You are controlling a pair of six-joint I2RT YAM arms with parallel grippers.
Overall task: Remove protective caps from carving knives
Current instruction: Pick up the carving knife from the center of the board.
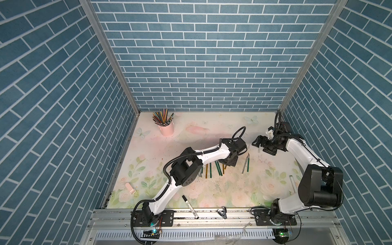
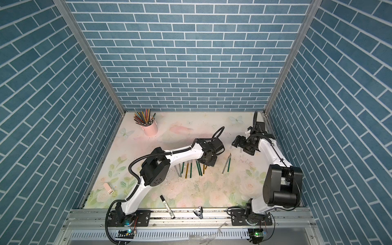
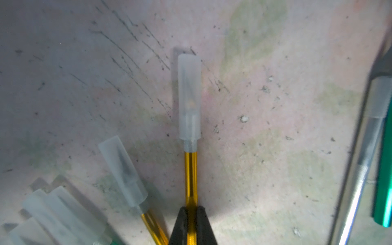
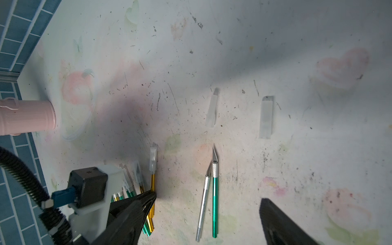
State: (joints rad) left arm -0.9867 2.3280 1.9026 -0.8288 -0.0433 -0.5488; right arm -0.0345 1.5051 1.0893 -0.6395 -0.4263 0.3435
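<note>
Protective cap (image 3: 189,95) is on the blade end of the gold carving knife (image 3: 191,176), which lies on the desk (image 1: 233,186) at the edge of the capped pile (image 3: 63,212). Left gripper (image 3: 192,210) is clenched on its gold handle. Right gripper (image 4: 209,197) is released, well apart from it.

Step looks like: knife secured, cap not yet pulled. Next move calls for the right gripper closing on the cap and pulling along the knife's axis.

Loose caps (image 4: 212,108) and bare knives (image 4: 215,201) lie nearby. In both top views the wrist hides the grasp. Knife lifted or resting: cannot tell. Pile count unclear.
</note>
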